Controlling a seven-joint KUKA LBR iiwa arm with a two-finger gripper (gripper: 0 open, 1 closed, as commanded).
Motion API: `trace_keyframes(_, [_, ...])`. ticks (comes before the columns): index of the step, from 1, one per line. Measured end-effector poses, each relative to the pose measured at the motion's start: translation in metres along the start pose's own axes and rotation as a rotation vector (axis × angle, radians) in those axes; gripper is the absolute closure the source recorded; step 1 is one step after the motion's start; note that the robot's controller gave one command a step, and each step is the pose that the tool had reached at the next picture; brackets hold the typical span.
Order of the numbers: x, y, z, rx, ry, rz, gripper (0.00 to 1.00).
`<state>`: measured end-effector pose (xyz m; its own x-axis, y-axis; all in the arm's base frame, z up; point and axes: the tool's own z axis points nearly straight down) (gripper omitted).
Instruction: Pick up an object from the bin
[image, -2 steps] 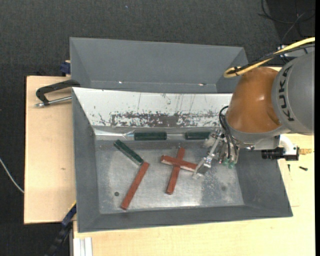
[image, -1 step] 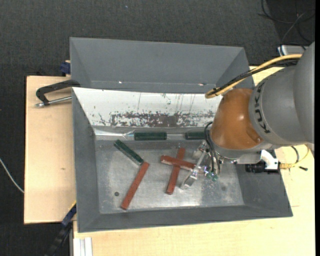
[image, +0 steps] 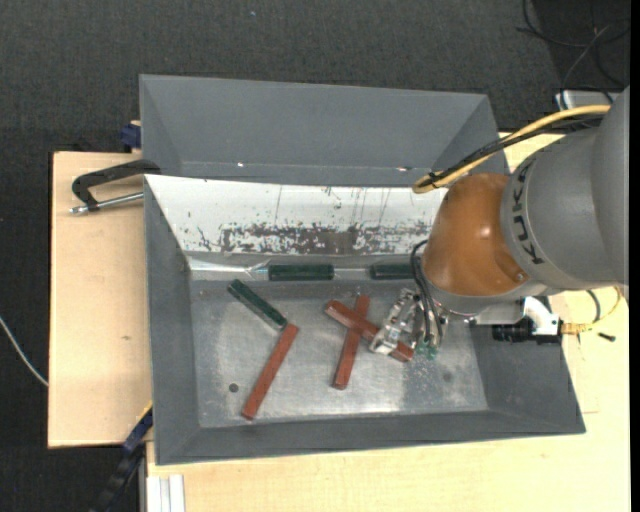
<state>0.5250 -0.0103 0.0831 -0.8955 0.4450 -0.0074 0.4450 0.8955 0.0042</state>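
My gripper (image: 397, 335) reaches down at the right middle of the bin floor, under the orange wrist cover. Its metal fingers stand at the right end of a reddish-brown bar (image: 352, 316) that lies crossed over a second reddish-brown bar (image: 348, 348). The bar's end seems to lie between or just under the fingertips, and I cannot make out how the fingers stand. A third reddish-brown bar (image: 270, 371) lies slanted to the left, with a dark green bar (image: 256, 303) touching its upper end.
Two more dark green bars lie along the back wall, one at the middle (image: 300, 271) and one (image: 392, 270) partly under the wrist cover. A small dark speck (image: 233, 389) sits on the floor at front left. The arm covers the bin's right side.
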Motion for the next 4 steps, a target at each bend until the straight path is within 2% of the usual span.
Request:
trace_keyframes(2, [0.001,0.0,-0.002,0.001,0.003,0.0,1.0])
trace_keyframes(3, [0.002,-0.001,-0.016,0.005,0.01,0.0,1.0])
trace_keyframes(4, [0.001,0.0,-0.034,0.003,0.006,0.0,1.0])
